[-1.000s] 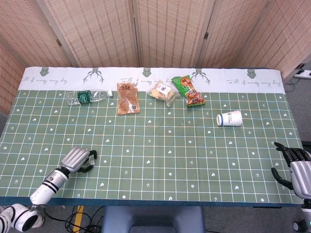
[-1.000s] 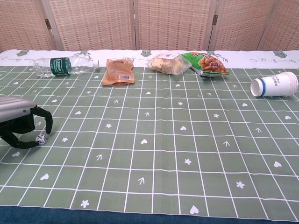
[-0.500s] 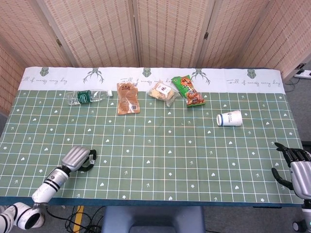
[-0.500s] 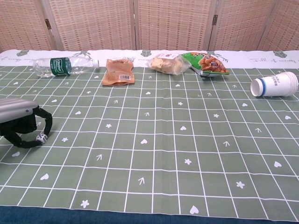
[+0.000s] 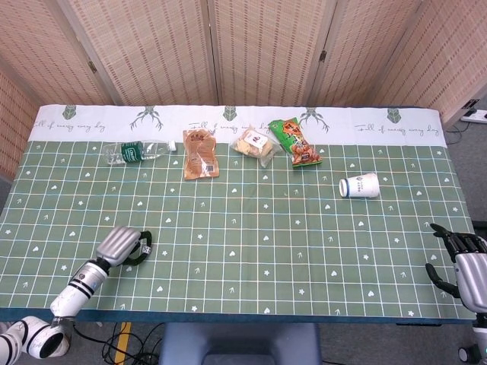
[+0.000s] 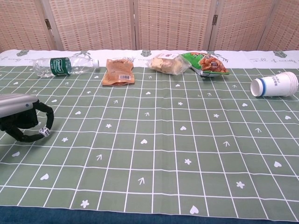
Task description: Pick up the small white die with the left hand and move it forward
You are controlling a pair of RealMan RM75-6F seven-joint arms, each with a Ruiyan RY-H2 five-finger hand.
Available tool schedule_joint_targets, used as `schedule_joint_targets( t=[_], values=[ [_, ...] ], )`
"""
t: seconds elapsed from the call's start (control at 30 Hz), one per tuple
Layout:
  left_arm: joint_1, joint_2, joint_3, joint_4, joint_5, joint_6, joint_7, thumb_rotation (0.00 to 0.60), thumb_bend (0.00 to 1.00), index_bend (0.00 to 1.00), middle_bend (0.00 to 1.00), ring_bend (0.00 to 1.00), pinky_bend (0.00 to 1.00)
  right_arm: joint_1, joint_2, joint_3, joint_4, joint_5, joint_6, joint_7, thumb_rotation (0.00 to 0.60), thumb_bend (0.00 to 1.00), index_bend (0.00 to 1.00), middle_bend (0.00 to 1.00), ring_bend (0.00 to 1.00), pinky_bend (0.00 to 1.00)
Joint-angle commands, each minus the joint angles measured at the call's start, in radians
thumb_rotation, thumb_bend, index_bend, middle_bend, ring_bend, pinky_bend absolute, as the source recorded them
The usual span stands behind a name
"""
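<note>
The small white die (image 6: 44, 132) sits at the table's near left, pinched between the dark fingertips of my left hand (image 6: 21, 119). It looks slightly raised off the green cloth. From the head view, the left hand (image 5: 122, 245) lies low over the near left of the table, and the die (image 5: 144, 248) shows as a white speck at its fingertips. My right hand (image 5: 464, 268) hangs at the table's near right edge, fingers apart and holding nothing.
Along the far side lie a plastic bottle (image 6: 65, 65), a brown pouch (image 6: 119, 72), a pale snack bag (image 6: 167, 63) and a green snack bag (image 6: 208, 63). A paper cup (image 6: 274, 85) lies on its side at the right.
The left hand's fingers have drawn in around the die, and hand and die have shifted slightly up and forward. The right hand has not moved.
</note>
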Motion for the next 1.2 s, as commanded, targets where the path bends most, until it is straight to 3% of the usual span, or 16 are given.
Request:
schedule_joint_targets(
  t=[0.03,0.2,0.3,0.4,0.47,0.5,0.53,0.6,0.9,1.03,1.2],
  values=[
    [-0.001,0.006,-0.011,-0.013,0.021,0.034,-0.022,0.600,0.47,0.59,1.00,0.89,0.96,0.000,-0.001,0.000,0.002,0.000,0.000,0.002,0.600,0.26,0.18,0.30,0.29,0.25],
    [-0.010,-0.002,-0.052,-0.015,0.051,0.113,-0.085,0.600,0.47,0.59,1.00,0.89,0.96,-0.002,-0.003,0.000,0.011,0.002,0.002,0.012,0.600,0.26,0.18,0.30,0.29,0.25],
    [-0.012,-0.018,-0.110,-0.025,0.061,0.206,-0.163,0.600,0.47,0.56,1.00,0.89,0.96,-0.003,-0.003,0.000,0.014,0.002,0.003,0.015,0.600,0.26,0.18,0.30,0.29,0.25],
    [-0.016,-0.038,-0.170,-0.055,0.042,0.272,-0.231,0.600,0.47,0.27,0.99,0.89,0.96,-0.004,-0.004,0.001,0.015,0.001,0.004,0.017,0.600,0.26,0.18,0.30,0.29,0.25],
    [-0.025,-0.018,-0.183,-0.097,0.020,0.251,-0.217,0.600,0.29,0.02,0.90,0.86,0.95,-0.004,-0.005,0.001,0.016,0.002,0.005,0.018,0.600,0.26,0.18,0.30,0.29,0.25],
    [-0.028,-0.007,-0.193,-0.122,0.006,0.245,-0.196,0.600,0.21,0.00,0.86,0.85,0.95,-0.004,-0.006,0.001,0.017,0.003,0.004,0.019,0.600,0.26,0.18,0.30,0.29,0.25],
    [-0.029,-0.003,-0.198,-0.136,-0.003,0.244,-0.178,0.600,0.12,0.00,0.84,0.84,0.95,-0.004,-0.007,0.001,0.019,0.003,0.004,0.019,0.600,0.26,0.18,0.30,0.29,0.25],
    [-0.029,0.003,-0.202,-0.156,-0.016,0.242,-0.151,0.600,0.05,0.00,0.81,0.84,0.94,-0.006,-0.008,0.000,0.022,0.005,0.004,0.022,0.600,0.26,0.18,0.30,0.30,0.25],
    [-0.013,0.043,-0.167,-0.171,-0.068,0.183,-0.125,0.600,0.04,0.00,0.79,0.81,0.94,-0.008,-0.007,0.002,0.034,0.010,0.004,0.034,0.600,0.26,0.18,0.30,0.30,0.25],
    [0.011,0.095,-0.143,-0.198,-0.113,0.153,-0.069,0.600,0.04,0.00,0.69,0.70,0.88,-0.006,-0.005,0.002,0.032,0.010,0.001,0.033,0.600,0.26,0.18,0.30,0.30,0.25],
    [0.062,0.136,-0.123,-0.218,-0.150,0.187,-0.017,0.600,0.04,0.00,0.58,0.53,0.72,-0.002,-0.003,0.003,0.026,0.010,-0.006,0.025,0.600,0.26,0.18,0.30,0.30,0.25]
  ],
)
